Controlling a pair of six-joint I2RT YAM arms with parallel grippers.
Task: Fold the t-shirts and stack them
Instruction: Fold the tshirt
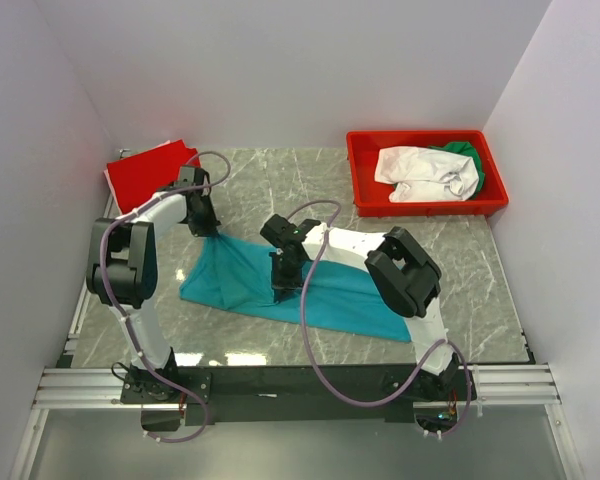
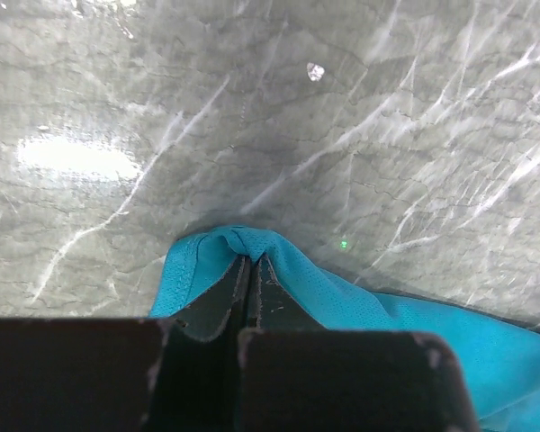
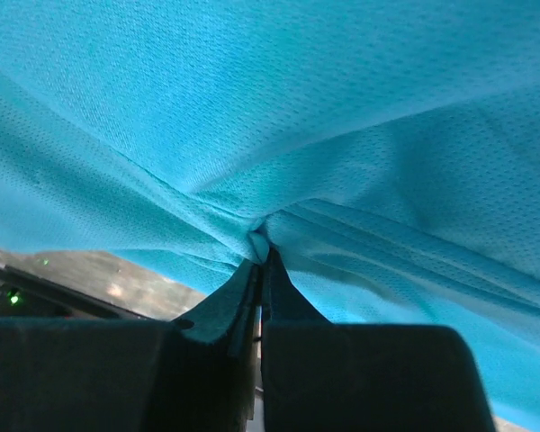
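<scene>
1. Teal t-shirt lies spread but rumpled mid-worktop in the top view. We see the left pincer at its far-left corner and the right pincer down on its middle. The red t-shirt sits at the worktop's far-left corner. The white t-shirt and green t-shirt are in the red bin, far right.
2. Left wrist view: the left pincer is clamped on a hem corner of the teal t-shirt, with bare worktop beyond. The bite looks small. We judge it could slip out if the pull is sharp.
3. Right wrist view: the right pincer is closed on a pinched ridge of the teal t-shirt, and creases fan out from the grip. We cannot tell whether it holds one layer or two. If only the top layer is caught, the fold would likely come out skewed. If the arms move out of step, the cloth could drag and bunch.
</scene>
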